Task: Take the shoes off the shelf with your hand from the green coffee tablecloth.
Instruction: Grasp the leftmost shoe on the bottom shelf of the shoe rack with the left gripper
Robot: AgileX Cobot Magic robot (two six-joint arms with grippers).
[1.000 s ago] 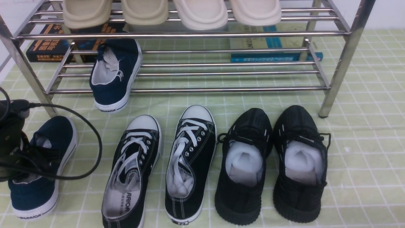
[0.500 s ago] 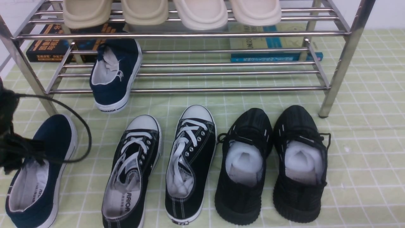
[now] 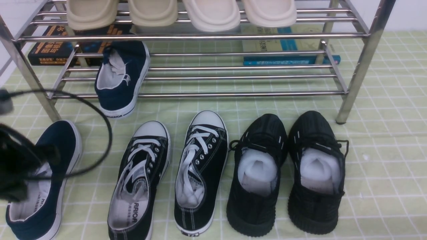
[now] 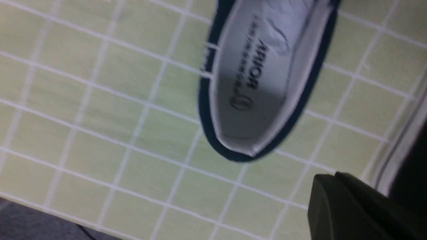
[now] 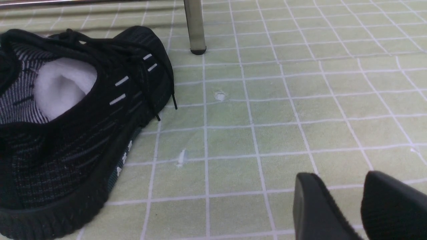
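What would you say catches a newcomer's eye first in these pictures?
A navy slip-on juts heel-out from the lower tier of the chrome shelf at the left, its mate on the green cloth below. Beside the mate stand two black pairs: white-toed lace-ups and knit sneakers.

My left jaws have come off the navy shoe (image 3: 63, 140); its heel slid outward on the counter (image 3: 383, 166), and my cable (image 3: 108, 130) loops wider

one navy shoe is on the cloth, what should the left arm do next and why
Probably raise the left end effector clear of the navy shoe on the cloth and move it toward the other navy shoe, which sits on the lower tier of the shelf. The wrist view shows the first shoe free of the finger.
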